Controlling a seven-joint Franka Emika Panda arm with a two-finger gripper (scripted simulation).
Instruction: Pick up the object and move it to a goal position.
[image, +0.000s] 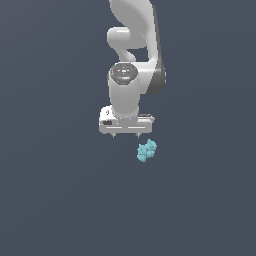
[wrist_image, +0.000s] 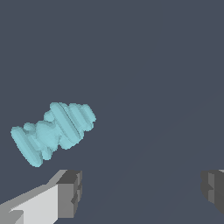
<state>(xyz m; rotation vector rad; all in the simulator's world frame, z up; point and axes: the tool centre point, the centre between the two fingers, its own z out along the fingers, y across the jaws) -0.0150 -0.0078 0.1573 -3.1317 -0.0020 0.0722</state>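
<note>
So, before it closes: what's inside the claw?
Nothing: the claw is open around bare floor. The cyan cluster lies outside it, beside one finger. The cluster's underside is hidden.

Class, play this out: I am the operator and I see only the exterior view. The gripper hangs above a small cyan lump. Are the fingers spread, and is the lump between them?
Observer: In the wrist view the gripper is open, with a wide gap between its two fingertips.
Operator: And the lump?
Observer: The light-cyan object is not in that gap. It lies beyond one fingertip, outside the span.
Operator: From my view the object sits just below the gripper, toward the exterior view's right. Is anything touching it?
Observer: No. The wrist view shows bare floor between the object and the nearest fingertip.
</note>
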